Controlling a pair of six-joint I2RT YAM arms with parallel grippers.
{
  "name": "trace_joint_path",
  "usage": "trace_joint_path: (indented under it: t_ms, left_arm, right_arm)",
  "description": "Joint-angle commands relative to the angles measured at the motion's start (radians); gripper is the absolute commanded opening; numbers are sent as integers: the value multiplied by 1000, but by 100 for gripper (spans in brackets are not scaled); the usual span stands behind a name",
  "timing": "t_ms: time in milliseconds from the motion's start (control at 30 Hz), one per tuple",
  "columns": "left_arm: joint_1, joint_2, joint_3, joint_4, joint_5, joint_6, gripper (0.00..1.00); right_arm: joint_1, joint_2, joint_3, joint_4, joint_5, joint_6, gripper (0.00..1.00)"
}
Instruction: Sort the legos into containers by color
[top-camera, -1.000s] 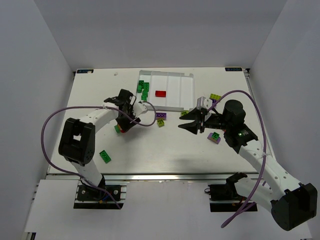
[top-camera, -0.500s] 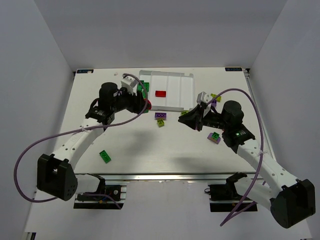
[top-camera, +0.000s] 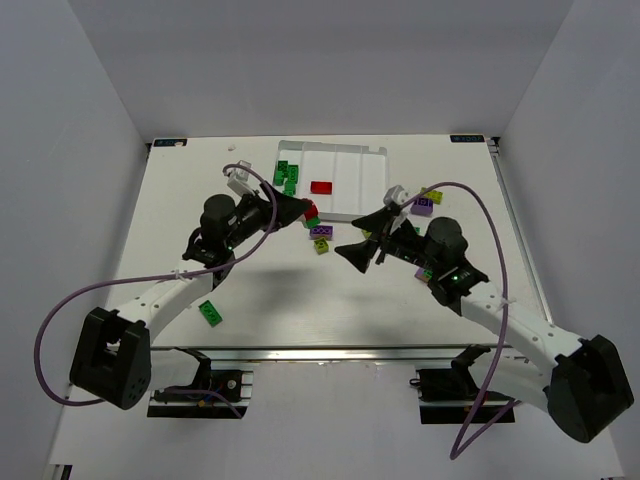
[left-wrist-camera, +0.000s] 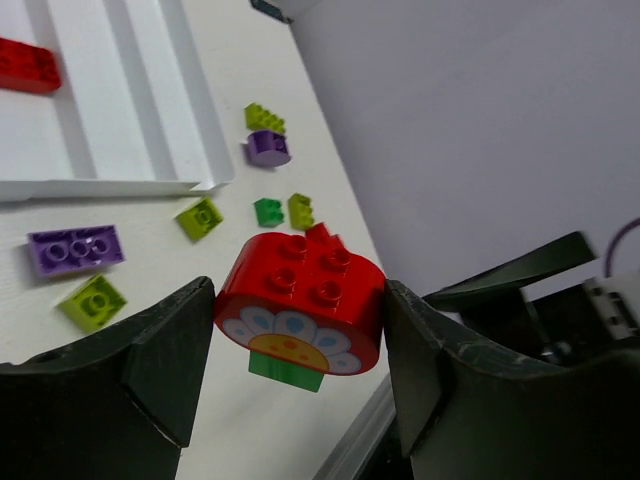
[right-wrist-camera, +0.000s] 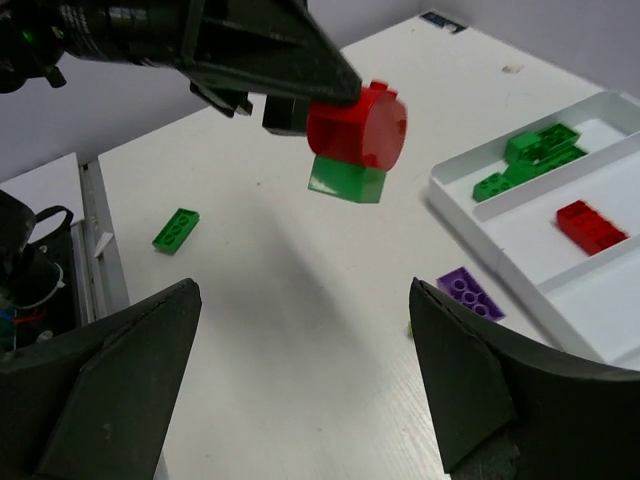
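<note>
Left wrist: we see the left gripper clamped on a red brick; right gripper gapes empty. Beyond the jaws, tray holds perhaps five legos; most lie loose.

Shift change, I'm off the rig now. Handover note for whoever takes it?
Left gripper: shut on a red-on-green stack, held in the air by the tray.
Right gripper: open, empty.
Done: green bricks in the tray's leftmost compartment, one red brick in the next.
Left: split and sort the stack; loose purple brick, yellow-green brick, green brick and others lie on the table.
</note>
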Motion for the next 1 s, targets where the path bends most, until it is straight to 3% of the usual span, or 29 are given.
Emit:
trace_joint_path:
  t_ms: [0,167,333,600,767,967]
  left_arm:
    - [-11,-35,4,108,-41,-95,0]
    - [-20,-38,4,134,-19,-77,0]
    - [-29,-48,-39,167,-27,-74,0]
    - [-29,-75,-72,146,-25,-46,0]
    - [-29,-74,-79,161,-7,-58,0]
    - [-29,-71,-88,189,16,-77,0]
  right_arm:
    - [77,74,63,29,91,32,89]
    - [180,166,122,-70,250,10,89]
    - [306,211,129,-20,575,-45,89]
    - [438,321,163,140,837,-226,85]
    - [438,338,169,197,887,-254,78]
    - [438,317,133,262,824,-263,72]
